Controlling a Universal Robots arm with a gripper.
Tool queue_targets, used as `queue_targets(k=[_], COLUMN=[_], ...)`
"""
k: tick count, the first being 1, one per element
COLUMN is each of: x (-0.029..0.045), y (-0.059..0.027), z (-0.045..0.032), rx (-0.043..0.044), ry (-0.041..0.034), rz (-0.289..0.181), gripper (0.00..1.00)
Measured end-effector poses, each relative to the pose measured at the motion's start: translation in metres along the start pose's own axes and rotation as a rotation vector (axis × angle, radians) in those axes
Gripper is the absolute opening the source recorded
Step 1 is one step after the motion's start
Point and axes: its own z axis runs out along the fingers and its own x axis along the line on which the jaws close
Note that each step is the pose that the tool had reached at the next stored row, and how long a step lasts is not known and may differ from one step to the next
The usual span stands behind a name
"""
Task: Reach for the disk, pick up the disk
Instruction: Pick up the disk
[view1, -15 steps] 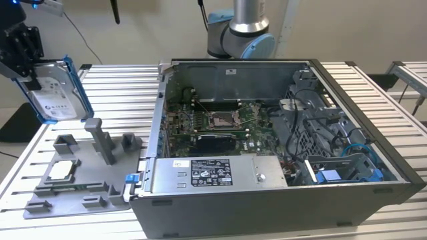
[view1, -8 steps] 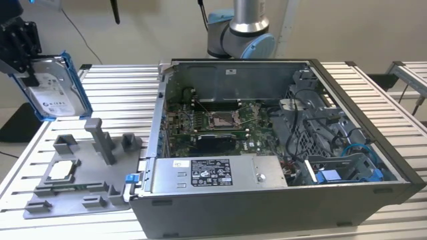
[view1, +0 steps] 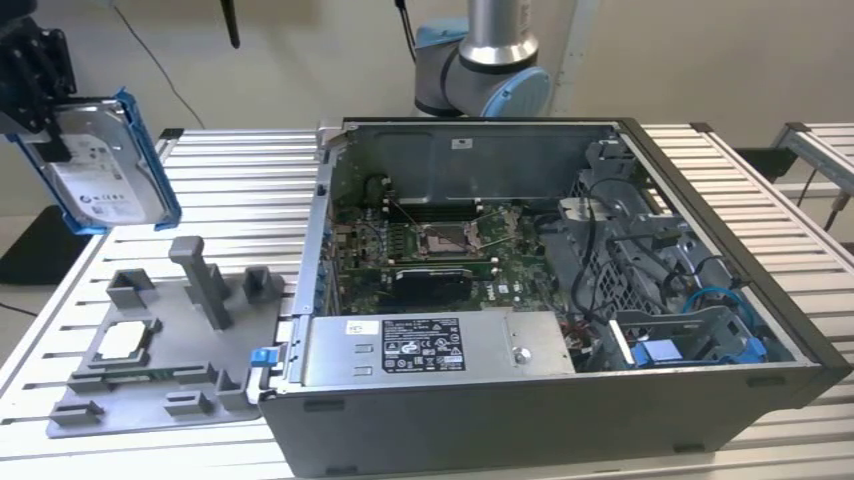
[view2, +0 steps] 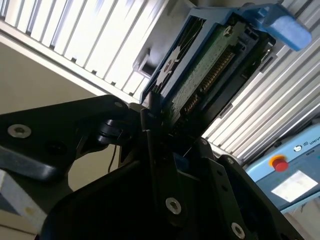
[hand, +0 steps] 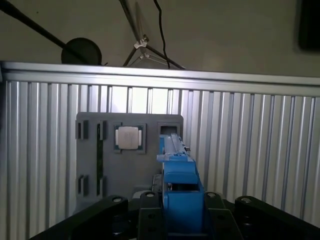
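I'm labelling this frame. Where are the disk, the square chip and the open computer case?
the disk (view1: 100, 150), exterior view, its silver face above the label.
square chip (hand: 128, 138), first wrist view, its centre.
computer case (view1: 534, 435), exterior view, its near grey wall.

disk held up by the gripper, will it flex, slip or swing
Probably stiff: the disk hangs unbent in its blue frame. Metal body, so likely heavy for its size. The gripper clamps one edge, so it might pivot.

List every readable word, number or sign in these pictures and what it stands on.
White label on the flat silver-grey disk in its blue frame, clamped by the gripper: too small to read.
Black-and-white label on the large grey box: too small to read.
Print on the pale blue box with a red button: cut off.
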Motion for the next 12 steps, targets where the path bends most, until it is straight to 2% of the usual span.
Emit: queue_targets(k=[12], x=[0.0001], y=[0.0004], z=[-0.0197], rx=[-0.0001], ry=[0.0000], rz=[0.000], gripper=[0.00])
